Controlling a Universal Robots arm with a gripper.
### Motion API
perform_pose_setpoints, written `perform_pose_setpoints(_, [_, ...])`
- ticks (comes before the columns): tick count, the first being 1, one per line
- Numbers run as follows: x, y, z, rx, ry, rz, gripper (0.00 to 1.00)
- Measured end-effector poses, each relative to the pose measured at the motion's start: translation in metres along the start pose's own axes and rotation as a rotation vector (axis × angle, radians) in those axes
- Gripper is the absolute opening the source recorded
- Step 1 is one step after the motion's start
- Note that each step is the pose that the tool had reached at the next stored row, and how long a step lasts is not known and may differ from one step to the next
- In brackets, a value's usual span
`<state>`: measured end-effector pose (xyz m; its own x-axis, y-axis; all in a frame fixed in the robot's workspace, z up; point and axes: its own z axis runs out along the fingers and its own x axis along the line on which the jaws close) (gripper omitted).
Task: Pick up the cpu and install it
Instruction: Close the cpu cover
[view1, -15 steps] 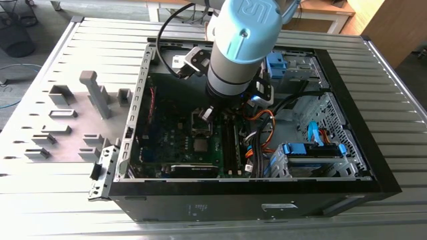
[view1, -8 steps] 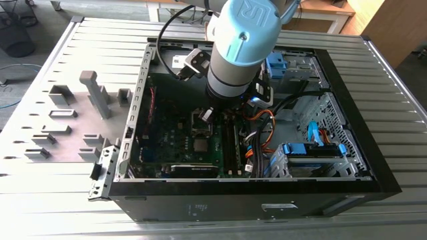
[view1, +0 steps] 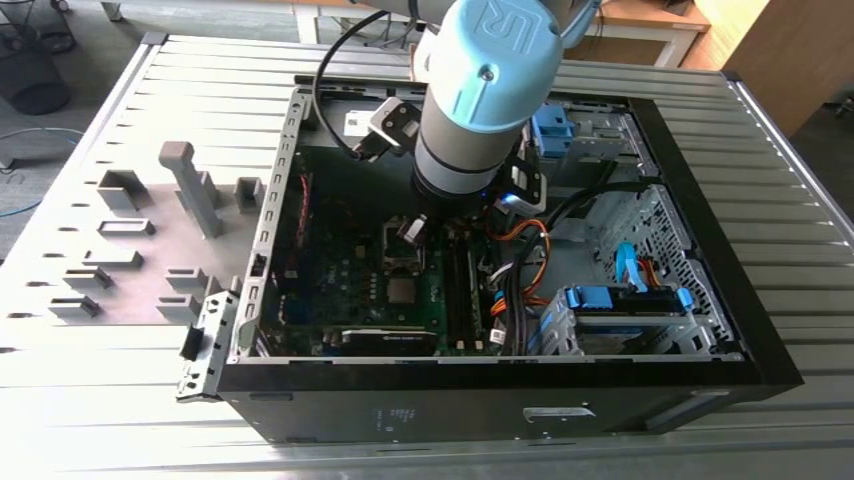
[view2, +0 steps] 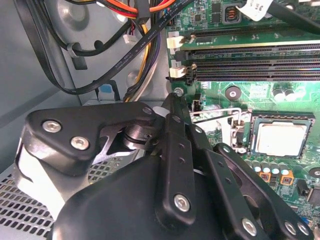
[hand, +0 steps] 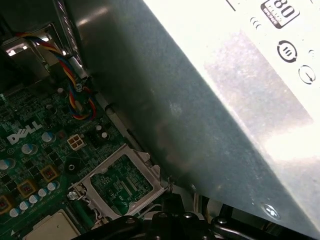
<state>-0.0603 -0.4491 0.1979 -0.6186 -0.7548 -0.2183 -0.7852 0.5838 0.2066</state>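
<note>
Slatted metal table (view1: 787, 200), open PC case (view1: 507, 385) on it. Pincer (view2: 175, 100): fingers together, nothing held, low over motherboard (view2: 260, 92). Cpu (view2: 277, 137): near pincer, lying in socket. Retention frame (hand: 122, 185): flipped open. We judge seating done, clamping not yet.

White logo lettering on motherboard (hand: 25, 131); marks and a number on power supply label (hand: 285, 30); small print along black cable (view2: 132, 50); letters on arm joint (view1: 501, 40).
</note>
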Motion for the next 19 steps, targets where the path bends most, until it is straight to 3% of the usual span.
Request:
perform_pose_setpoints(8, [0.0005,0.0006,-0.0001,0.0003,-0.0001,0.001,0.11])
perform_pose_setpoints(13, [0.0006,0.0007,-0.0003,0.0029,-0.0035,0.014,0.11])
perform_pose_setpoints(19, [-0.0001,0.0016,-0.0069,-0.0027,-0.0105,0.014,0.11])
